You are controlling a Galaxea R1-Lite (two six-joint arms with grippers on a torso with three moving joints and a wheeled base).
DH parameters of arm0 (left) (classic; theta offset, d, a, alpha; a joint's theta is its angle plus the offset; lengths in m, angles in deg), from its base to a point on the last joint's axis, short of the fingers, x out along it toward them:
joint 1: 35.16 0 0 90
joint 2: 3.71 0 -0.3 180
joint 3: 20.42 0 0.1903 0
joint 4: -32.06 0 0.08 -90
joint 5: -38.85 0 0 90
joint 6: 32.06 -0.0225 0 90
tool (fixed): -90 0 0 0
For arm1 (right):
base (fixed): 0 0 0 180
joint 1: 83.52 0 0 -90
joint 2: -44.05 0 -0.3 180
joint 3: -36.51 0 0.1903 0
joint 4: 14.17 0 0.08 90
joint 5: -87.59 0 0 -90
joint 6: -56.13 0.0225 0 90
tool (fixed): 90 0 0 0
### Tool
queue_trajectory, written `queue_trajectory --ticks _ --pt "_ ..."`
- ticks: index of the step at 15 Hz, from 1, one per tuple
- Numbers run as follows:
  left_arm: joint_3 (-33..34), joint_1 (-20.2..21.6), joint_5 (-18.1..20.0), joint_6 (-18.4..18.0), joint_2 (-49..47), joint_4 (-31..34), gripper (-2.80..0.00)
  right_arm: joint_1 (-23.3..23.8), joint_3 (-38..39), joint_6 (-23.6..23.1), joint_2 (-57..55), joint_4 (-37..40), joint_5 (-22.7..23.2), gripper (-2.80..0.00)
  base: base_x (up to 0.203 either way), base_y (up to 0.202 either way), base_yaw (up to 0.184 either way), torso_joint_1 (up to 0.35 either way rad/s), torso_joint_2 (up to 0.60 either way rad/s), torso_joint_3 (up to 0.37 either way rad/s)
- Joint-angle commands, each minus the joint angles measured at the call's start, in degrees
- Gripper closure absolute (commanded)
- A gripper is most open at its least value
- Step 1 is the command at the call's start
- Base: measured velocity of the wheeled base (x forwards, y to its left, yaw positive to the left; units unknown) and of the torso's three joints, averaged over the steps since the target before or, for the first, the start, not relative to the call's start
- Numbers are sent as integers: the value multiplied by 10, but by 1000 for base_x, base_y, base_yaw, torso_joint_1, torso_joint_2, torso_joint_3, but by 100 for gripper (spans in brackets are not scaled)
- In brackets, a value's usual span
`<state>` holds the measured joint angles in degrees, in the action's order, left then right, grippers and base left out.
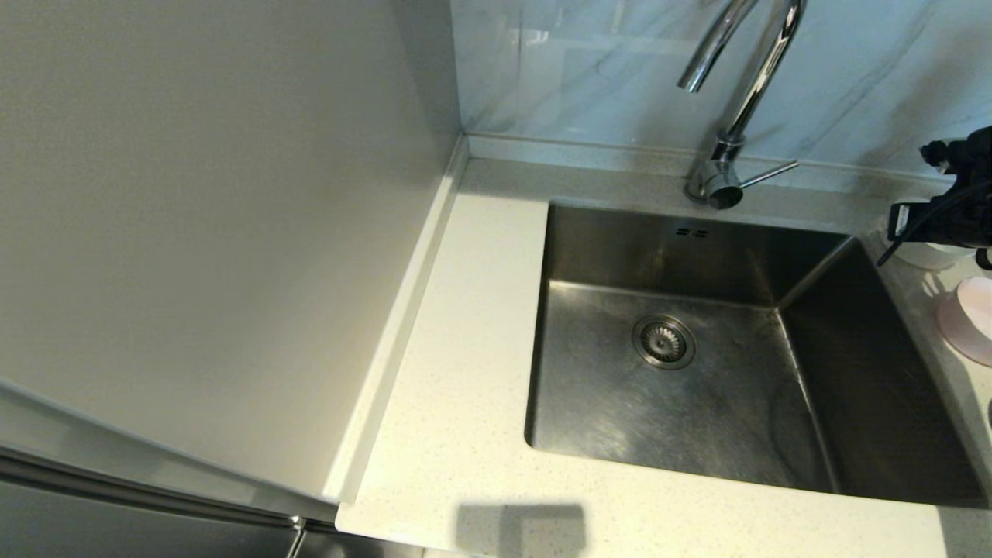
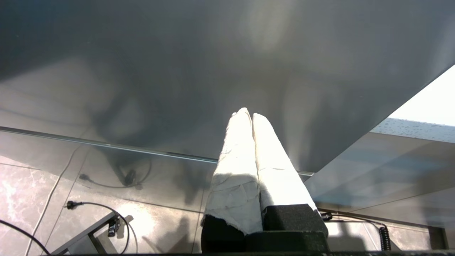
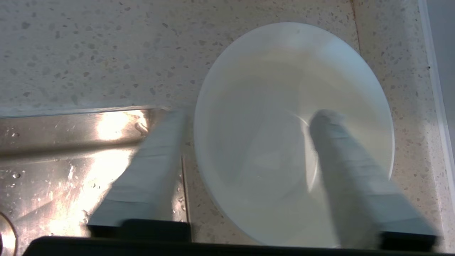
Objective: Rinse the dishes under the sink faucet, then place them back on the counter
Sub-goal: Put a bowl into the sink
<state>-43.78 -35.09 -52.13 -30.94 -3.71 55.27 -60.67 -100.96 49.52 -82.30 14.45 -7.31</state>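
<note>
On the counter [image 1: 465,349] right of the sink [image 1: 852,372] stands a white bowl [image 3: 295,89], upright. My right gripper [image 3: 250,115] is open and straddles its rim: one finger [image 3: 341,160] is inside the bowl, the other finger [image 3: 153,170] outside on the sink side. In the head view my right arm [image 1: 949,209] covers most of this white bowl [image 1: 926,256]. A pale pink bowl [image 1: 969,318] sits just nearer, cut by the picture's edge. The third bowl is out of view. My left gripper [image 2: 249,114] is shut and empty, parked out of the head view.
The chrome faucet [image 1: 744,93] arches over the sink's back, its side lever [image 1: 767,174] pointing right; no water runs. A drain strainer [image 1: 663,342] sits in the basin floor. A smooth beige-grey panel [image 1: 217,232] walls off the counter's left side.
</note>
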Motion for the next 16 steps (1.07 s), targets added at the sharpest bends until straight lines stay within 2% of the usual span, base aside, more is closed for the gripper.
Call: queue_trajectory --ticks 1,8,14,16 --pt "0 0 -1 0 2 0 0 0 0 -1 0 1 0 0 0 0 0 0 0 0" --pt "0 0 -1 1 2 0 0 -7 10 -9 3 -1 -10 0 0 0 0 0 0 0" --pt "0 0 -1 0 2 0 0 -56 15 -7 31 -18 -29 0 0 0 0 0 0 0" --pt "0 0 -1 0 2 0 0 -78 46 -5 58 -30 -38 0 0 0 0 0 0 0"
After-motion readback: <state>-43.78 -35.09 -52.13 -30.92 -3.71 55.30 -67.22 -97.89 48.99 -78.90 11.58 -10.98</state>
